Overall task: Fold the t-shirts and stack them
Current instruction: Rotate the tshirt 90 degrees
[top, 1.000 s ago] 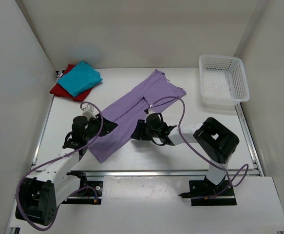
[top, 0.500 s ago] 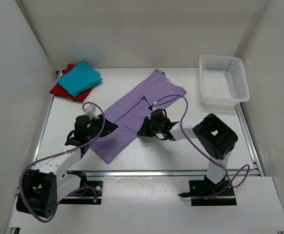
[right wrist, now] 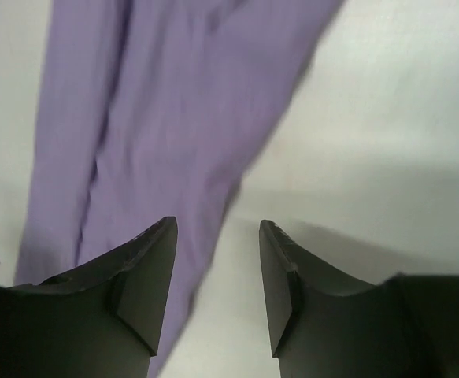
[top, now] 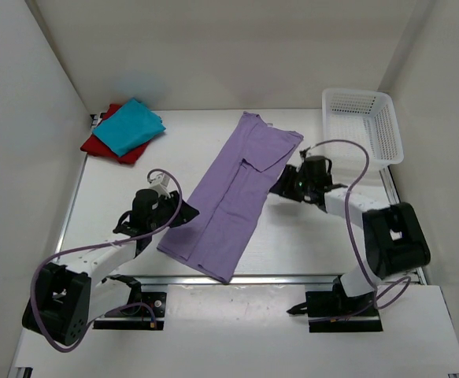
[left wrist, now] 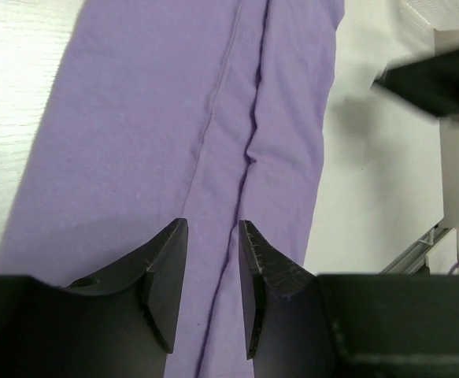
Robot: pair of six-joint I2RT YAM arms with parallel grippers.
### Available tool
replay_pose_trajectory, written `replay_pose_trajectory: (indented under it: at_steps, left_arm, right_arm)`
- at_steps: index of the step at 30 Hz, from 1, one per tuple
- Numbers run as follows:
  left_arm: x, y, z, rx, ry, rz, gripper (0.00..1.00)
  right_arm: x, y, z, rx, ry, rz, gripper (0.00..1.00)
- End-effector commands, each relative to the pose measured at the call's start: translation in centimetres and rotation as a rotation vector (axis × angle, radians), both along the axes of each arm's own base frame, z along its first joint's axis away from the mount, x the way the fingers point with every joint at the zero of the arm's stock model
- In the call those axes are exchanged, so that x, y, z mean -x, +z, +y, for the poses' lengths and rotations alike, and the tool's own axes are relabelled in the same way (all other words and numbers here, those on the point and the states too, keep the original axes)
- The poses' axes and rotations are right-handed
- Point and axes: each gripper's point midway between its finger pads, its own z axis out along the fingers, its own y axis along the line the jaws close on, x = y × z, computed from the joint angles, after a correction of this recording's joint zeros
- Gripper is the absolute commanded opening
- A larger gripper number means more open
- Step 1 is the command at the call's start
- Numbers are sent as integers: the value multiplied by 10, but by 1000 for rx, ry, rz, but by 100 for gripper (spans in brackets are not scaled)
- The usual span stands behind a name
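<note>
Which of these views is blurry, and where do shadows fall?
Right wrist: the purple t-shirt is smeared and soft, the gripper fingers sharper, a grey shadow on the table ahead of them. Left wrist: the shirt's seams are crisp, only a dark shape at top right blurs. Top external: even light, soft shadows, a faint blue tint on the back wall.
</note>
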Motion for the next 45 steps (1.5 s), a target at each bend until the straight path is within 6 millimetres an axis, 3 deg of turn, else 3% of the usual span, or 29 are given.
replay_pose_trajectory:
  at_steps: [1,3,5,6,8,9,10,16,18,19,21,23,24,27,30,32,33,35,37,38,39,40,41,42,43,45]
  left_arm:
    - [4,-10,10,-52,15,-6,43]
    - [8,-14,9,-51,7,-1,44]
    - [7,-12,11,-45,13,-7,43]
    - [8,-15,10,-43,12,3,44]
    - [12,-17,8,-42,-5,8,43]
    - [9,-14,5,-35,-7,-2,44]
    - [10,-14,5,-32,-8,1,44]
    - [10,-17,7,-33,-2,6,44]
    - [11,-19,8,-36,0,7,44]
    - [9,-16,7,-31,2,2,44]
    - [8,-13,9,-25,9,-5,44]
    - [8,-14,9,-30,9,-1,44]
    - [8,-13,10,-29,10,0,44]
    - [9,-12,14,-42,19,-3,45]
    - [13,-9,17,-52,25,-8,44]
    - [17,-14,22,-79,35,-7,46]
    - [18,-19,27,-102,46,-7,46]
    - [23,-33,46,-142,91,39,48]
    - [25,-43,62,-162,146,54,48]
    - [28,-45,69,-171,171,61,49]
    - [27,-48,77,-195,212,67,50]
    - [26,-51,89,-222,265,64,52]
    - [27,-52,97,-235,291,77,54]
    - [26,-51,103,-240,320,69,55]
    - [25,-50,102,-226,321,62,56]
    - [25,-49,95,-204,298,57,58]
  right_arm:
    - [-78,28,-25,38,-97,-138,45]
    - [-110,24,-40,73,-164,-156,46]
    - [-139,6,-58,94,-235,-122,46]
    - [-144,-8,-60,97,-243,-96,47]
    - [-159,-12,-68,101,-283,-94,48]
    - [-161,-23,-71,110,-284,-65,47]
    - [-171,-15,-71,111,-285,-88,47]
    - [-203,-19,-57,99,-240,-64,44]
    - [-209,-24,-46,112,-190,-33,31]
    - [-210,-36,-43,121,-175,-5,28]
    - [-220,-29,-25,106,-112,0,7]
    - [-225,-31,-11,110,-72,9,0]
    - [-233,-28,2,117,-28,-17,0]
    - [-251,-4,26,162,71,-91,19]
    - [-255,32,29,217,125,-153,37]
    - [-250,74,21,227,128,-215,45]
    - [-246,81,12,227,129,-212,50]
    - [-223,120,-3,222,117,-249,54]
    - [-194,133,-12,180,101,-258,54]
    - [-186,177,-11,139,80,-370,54]
    - [-162,144,-10,107,73,-283,52]
    - [-139,145,-4,58,66,-306,52]
    - [-125,166,8,14,67,-370,50]
    - [-99,147,19,0,93,-338,47]
    - [-79,114,22,16,102,-275,45]
    - [-36,74,32,-1,153,-190,45]
